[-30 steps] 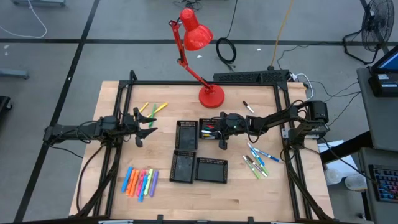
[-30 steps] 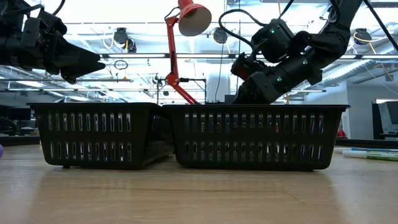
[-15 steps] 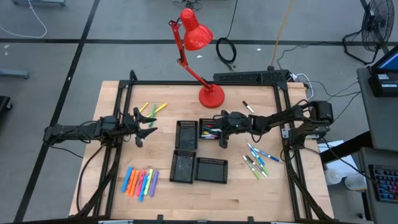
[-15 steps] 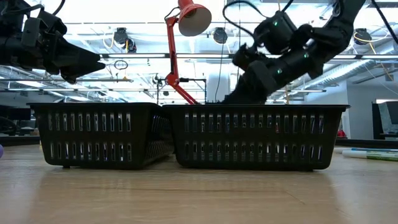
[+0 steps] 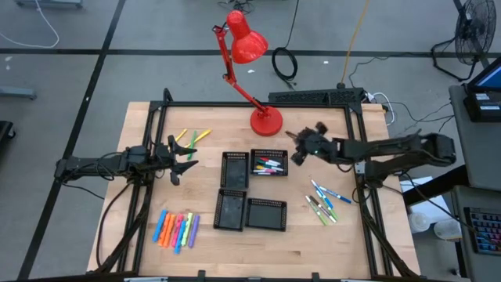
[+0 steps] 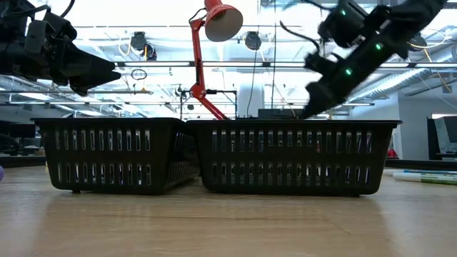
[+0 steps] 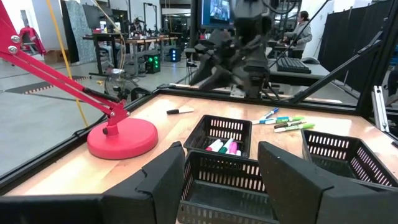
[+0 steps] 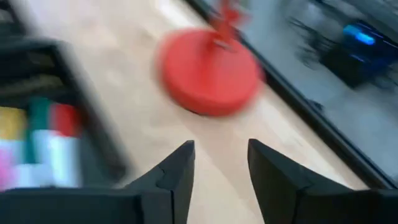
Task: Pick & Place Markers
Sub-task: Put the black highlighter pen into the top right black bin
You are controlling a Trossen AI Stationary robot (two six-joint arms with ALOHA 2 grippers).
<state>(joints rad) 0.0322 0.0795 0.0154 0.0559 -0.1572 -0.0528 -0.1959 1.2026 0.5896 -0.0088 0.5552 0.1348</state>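
— Wooden bench (image 5: 235, 239) fills the middle of the overhead frame, with a red desk lamp (image 5: 249, 47) at its upper edge. Where do we see the markers?

— We count several spots: some lie in the upper-right mesh tray (image 5: 268, 164) of four, a neon row of highlighters (image 5: 177, 229) sits lower left, a loose bunch of pens (image 5: 323, 200) lies right of the trays, and a few yellow-green ones (image 5: 192, 136) lie upper left.

— And the claws?

— We see the right claw (image 5: 300, 146) hanging just right of that filled tray, fingers apart and holding nothing. The left claw (image 5: 182, 157) hovers left of the trays, spread wide and empty too.
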